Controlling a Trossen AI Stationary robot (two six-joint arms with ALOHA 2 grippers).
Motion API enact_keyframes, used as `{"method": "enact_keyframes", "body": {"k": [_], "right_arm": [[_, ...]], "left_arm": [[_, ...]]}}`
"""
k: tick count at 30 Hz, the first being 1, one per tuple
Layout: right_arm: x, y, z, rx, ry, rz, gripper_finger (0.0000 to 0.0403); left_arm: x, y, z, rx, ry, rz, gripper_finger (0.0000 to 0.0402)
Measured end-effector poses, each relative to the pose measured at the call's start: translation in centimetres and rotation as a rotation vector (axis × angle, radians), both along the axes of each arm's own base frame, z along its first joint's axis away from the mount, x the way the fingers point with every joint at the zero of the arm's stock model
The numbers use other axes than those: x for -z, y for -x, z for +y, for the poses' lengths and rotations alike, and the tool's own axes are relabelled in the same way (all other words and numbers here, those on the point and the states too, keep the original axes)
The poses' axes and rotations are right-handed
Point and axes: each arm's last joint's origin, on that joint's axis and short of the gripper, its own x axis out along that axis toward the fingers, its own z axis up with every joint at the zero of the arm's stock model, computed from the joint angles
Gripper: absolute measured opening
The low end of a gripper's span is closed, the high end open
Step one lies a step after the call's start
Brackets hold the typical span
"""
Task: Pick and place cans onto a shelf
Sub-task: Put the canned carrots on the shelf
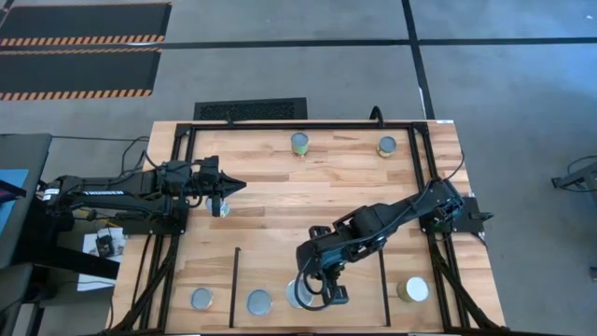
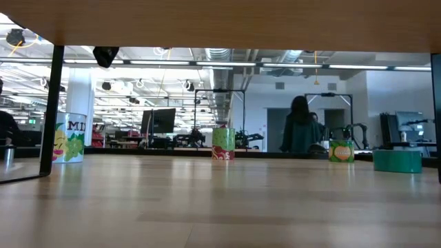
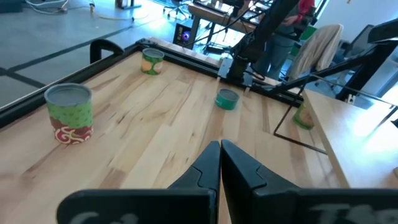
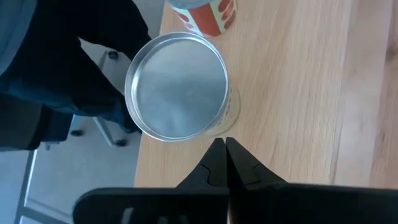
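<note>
Several cans stand upright on the wood table. Two stand near the far edge [image 1: 299, 143] [image 1: 386, 146]. One stands by my left gripper [image 1: 221, 205]. Others stand along the near edge, two of them [image 1: 258, 302] [image 1: 300, 294] on the shelf [image 1: 354, 308] between its two thin black bars. My right gripper [image 4: 224, 149] is shut, pointing down beside the silver-topped can [image 4: 177, 86] on the shelf. My left gripper [image 3: 219, 149] is shut and empty above the table's left middle, pointing toward the right edge. My right gripper's shut fingertips [image 4: 217, 152] stand right beside the rim of the silver-topped can [image 4: 214, 127], coming from above. Whether they touch it I cannot tell. The can stands upright on the shelf.
A white-topped can [image 1: 413, 290] stands right of the shelf's right bar, and one more can [image 1: 202, 299] left of its left bar. A black metal frame [image 1: 280, 123] rims the table. An orange-labelled can [image 4: 205, 15] stands close to the silver-topped one. People show in the room behind [image 2: 298, 124].
</note>
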Motion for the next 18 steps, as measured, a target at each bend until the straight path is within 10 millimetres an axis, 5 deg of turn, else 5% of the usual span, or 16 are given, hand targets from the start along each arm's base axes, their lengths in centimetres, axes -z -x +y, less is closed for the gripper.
{"method": "enact_keyframes", "body": {"k": [18], "right_arm": [[0.6,-1.1,0.8,-0.022,-0.088,-0.066,0.0002]], "left_arm": [[0.0,0.0,0.0,-0.007,-0.003,0.003,0.0000]]}}
